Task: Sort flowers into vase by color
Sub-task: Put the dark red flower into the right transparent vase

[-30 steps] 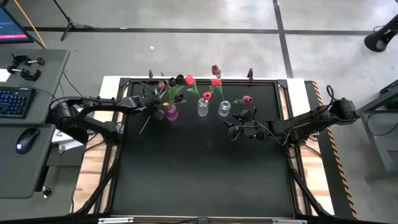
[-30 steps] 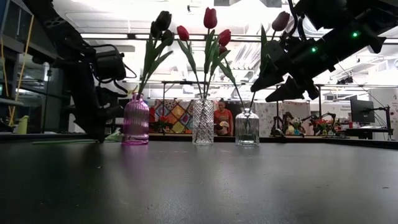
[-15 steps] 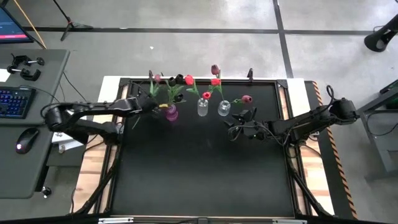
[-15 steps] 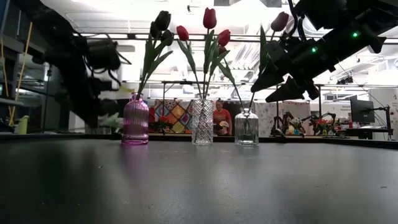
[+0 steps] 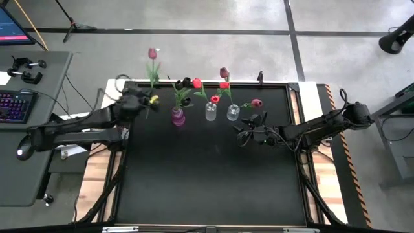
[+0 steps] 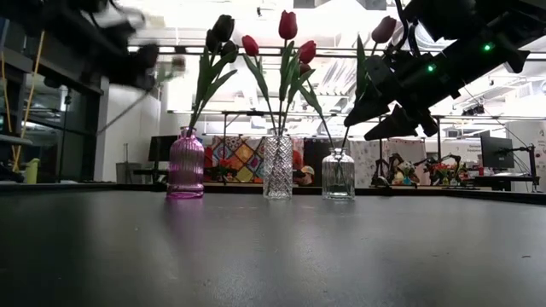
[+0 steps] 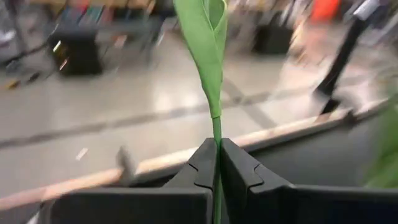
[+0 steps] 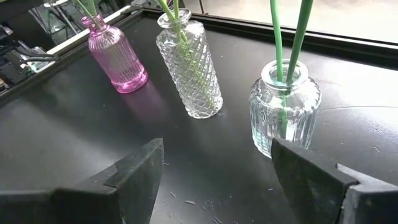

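The left gripper (image 5: 146,101) sat in the upper left of the high view, near the rear left corner of the black surface (image 5: 213,168), its fingers (image 7: 239,169) pressed together on the thin green stem of a pink flower (image 5: 152,54). That flower stood up from the fingers, its bud showing past the surface's rear edge, left of the vases. In the left wrist view the stem ran between the closed fingers and a folded green leaf (image 7: 205,43) rose above them.

Three vases stood in a row near the rear edge: a pink vase (image 8: 115,55) holding dark flowers (image 6: 220,32), a tall clear vase (image 8: 188,65) with red flowers (image 6: 288,25), and a short clear vase (image 8: 285,111) with a pink bud (image 5: 257,103).

The right gripper (image 5: 248,134) hung just in front of the short clear vase, its fingers (image 8: 142,171) spread wide and holding nothing.
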Tool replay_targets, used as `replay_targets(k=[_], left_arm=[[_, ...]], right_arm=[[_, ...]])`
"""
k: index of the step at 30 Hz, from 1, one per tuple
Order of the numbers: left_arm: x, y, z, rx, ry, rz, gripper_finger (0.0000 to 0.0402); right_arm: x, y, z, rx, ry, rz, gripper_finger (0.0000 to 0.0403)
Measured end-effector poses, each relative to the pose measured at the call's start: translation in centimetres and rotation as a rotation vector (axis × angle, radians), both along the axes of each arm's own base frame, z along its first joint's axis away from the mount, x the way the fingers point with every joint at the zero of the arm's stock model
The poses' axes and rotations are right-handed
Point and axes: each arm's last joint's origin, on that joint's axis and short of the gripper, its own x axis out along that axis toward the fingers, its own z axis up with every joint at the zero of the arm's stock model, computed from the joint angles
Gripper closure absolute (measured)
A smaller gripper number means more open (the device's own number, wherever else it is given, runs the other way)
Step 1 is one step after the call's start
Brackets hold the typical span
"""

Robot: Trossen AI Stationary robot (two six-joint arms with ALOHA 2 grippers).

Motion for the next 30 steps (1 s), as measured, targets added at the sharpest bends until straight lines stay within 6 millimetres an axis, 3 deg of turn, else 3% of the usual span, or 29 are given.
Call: replay_targets(k=[7,11,16,22,30], left_arm=[[0.0,-2.1,6.7,0.267,-0.234,-0.230,0.0401],[1.2,-3.5,8.6,0.332,-0.315,-0.424,0.0401],[4.7,-6.0,7.2,0.300,-0.259,-0.686,0.0401],[8.2,-11.3,5.6,0.335,-0.289,-1.044,0.0401],[8.4,-18.1,4.6,0.495,-0.325,-1.308,0.0401]], right_arm=[[0.0,0.0,0.0,0.000,-0.006,-0.011,0.0116],[0.0,0.0,0.0,0.000,-0.006,-0.012,0.0116],[0.0,0.0,0.0,0.000,-0.007,-0.012,0.0116],[0.0,0.0,0.1,-0.009,-0.004,-0.004,0.0116],[1.0,1.2,1.6,-0.087,-0.103,0.204,0.0116]])
